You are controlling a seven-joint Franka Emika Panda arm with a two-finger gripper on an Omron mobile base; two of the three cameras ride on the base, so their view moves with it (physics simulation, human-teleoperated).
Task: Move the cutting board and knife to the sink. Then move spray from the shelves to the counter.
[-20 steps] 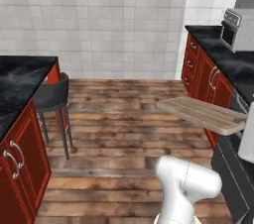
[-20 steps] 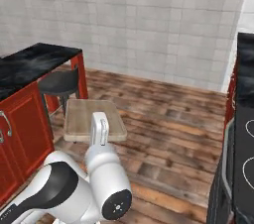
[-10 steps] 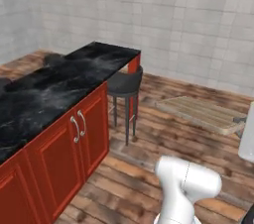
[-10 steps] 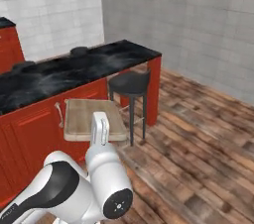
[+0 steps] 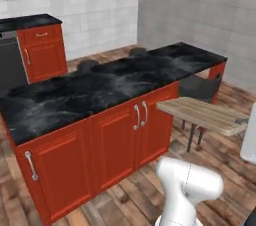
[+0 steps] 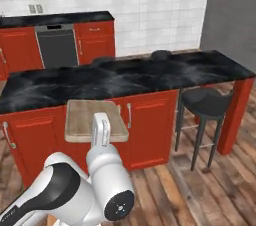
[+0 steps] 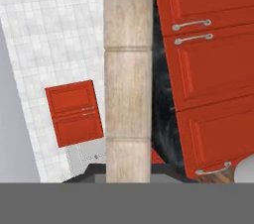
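Pale wood, the cutting board [image 6: 96, 119] rides level in mid-air, clamped at its near edge by the tool [image 6: 101, 131], apparently so it can be carried flat to the sink. The black table [image 5: 100, 87] lies at ten o'clock; a stool [image 6: 204, 104] at three.

The cutting board [image 7: 127, 79] is seen edge-on, running up the middle. Red cabinet doors [image 7: 208, 74] with silver handles [image 7: 191, 24] are shown right of it, white tiled wall [image 7: 54, 34] left.
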